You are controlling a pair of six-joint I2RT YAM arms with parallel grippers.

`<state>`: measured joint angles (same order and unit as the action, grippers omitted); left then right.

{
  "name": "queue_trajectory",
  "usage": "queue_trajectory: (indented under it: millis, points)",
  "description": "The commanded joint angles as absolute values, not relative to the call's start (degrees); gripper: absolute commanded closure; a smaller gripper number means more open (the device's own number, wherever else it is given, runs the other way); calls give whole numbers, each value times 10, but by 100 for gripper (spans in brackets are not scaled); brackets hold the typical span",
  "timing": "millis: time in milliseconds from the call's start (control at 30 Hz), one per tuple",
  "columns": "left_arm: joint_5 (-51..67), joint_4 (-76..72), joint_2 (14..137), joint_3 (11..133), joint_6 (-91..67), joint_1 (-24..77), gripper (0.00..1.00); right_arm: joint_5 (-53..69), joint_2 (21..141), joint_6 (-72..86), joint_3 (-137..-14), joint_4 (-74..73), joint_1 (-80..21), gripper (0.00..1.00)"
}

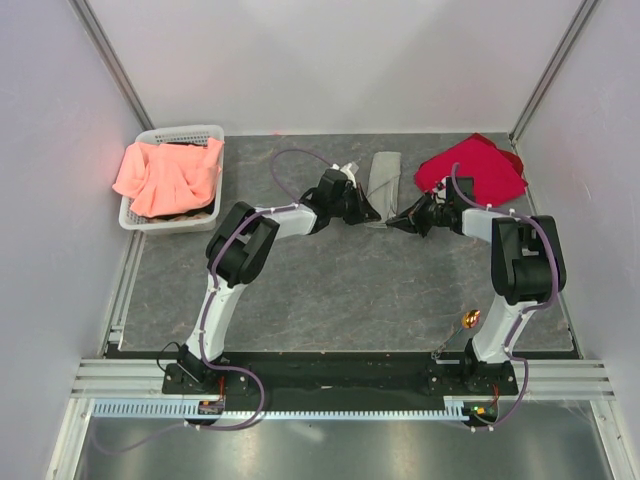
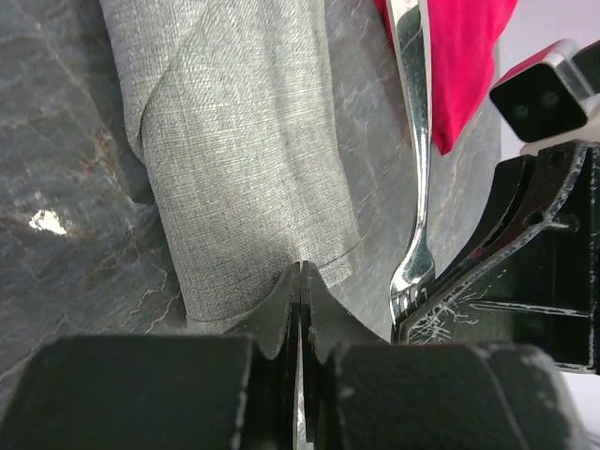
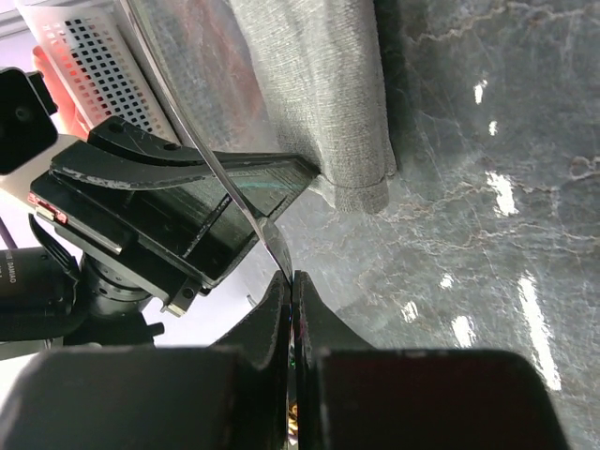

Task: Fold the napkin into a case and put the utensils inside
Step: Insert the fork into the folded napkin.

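The grey-green napkin (image 1: 385,178) lies folded into a narrow case (image 2: 234,141) at the back of the table. My left gripper (image 2: 300,267) is shut, its tips pinching the near edge of the napkin (image 3: 328,94). My right gripper (image 3: 292,277) is shut on a silvery fork (image 2: 412,141), holding it at the tine end. The fork's handle runs above the napkin. The two grippers (image 1: 375,212) (image 1: 397,222) nearly touch. Another utensil with a round orange-brown end (image 1: 470,320) lies by the right arm's base.
A bright red cloth (image 1: 470,168) sits at the back right, just beyond the fork. A white basket (image 1: 215,135) with a salmon-orange cloth (image 1: 165,175) stands at the back left. Walls close in the table on three sides.
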<state>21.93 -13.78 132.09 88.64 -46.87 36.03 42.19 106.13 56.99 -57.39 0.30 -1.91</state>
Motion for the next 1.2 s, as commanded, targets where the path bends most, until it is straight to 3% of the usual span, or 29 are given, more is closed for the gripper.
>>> queue_trajectory:
  millis: [0, 1167]
  points:
    - [205, -132, 1322, 879, -433, 367, 98, 420, 1077, 570, -591, -14, -20, 100]
    - [195, -129, 1338, 869, -450, 382, 98, 423, 1181, 617, -665, 32, -20, 100]
